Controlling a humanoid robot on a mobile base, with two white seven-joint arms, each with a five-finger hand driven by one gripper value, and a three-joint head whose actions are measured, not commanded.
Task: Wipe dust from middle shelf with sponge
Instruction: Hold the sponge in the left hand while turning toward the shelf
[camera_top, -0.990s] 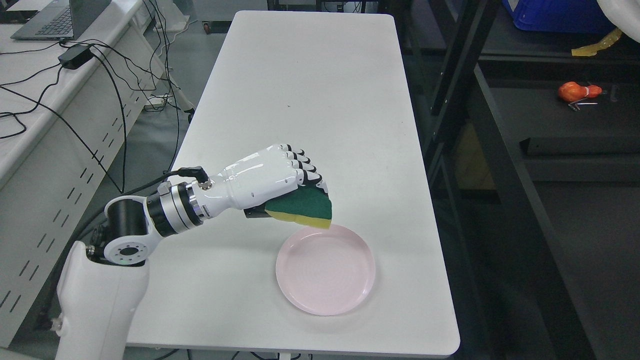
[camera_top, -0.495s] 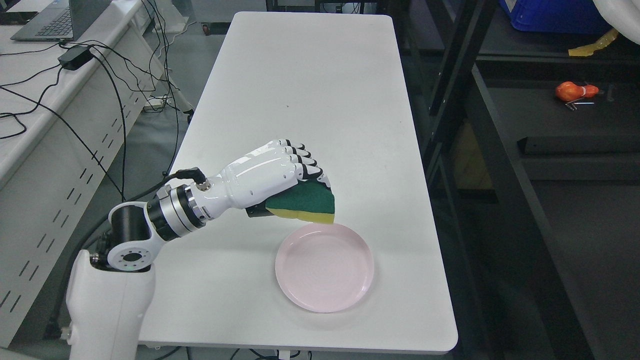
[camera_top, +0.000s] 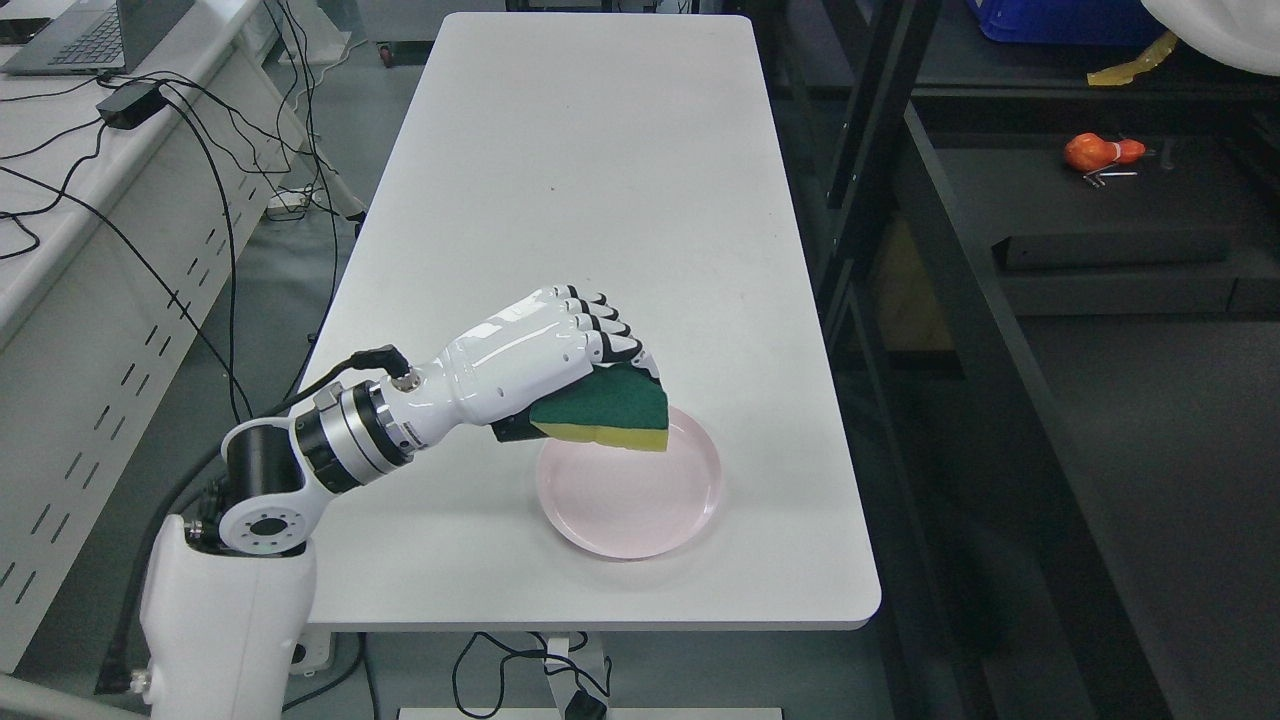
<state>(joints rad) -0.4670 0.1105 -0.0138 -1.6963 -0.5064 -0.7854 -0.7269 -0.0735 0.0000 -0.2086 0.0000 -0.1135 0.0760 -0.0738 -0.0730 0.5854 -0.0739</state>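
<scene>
The white robot left hand (camera_top: 540, 355) has its fingers (camera_top: 610, 338) squeezed around the soft green and yellow sponge (camera_top: 606, 410). It looks light and squishy, so holding its back edge seems best.

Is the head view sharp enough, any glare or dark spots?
Head view: sharp and evenly lit on the white table; glare streaks on the glossy left hand holding the green-and-yellow sponge; black metal shelf at right is dim.
</scene>
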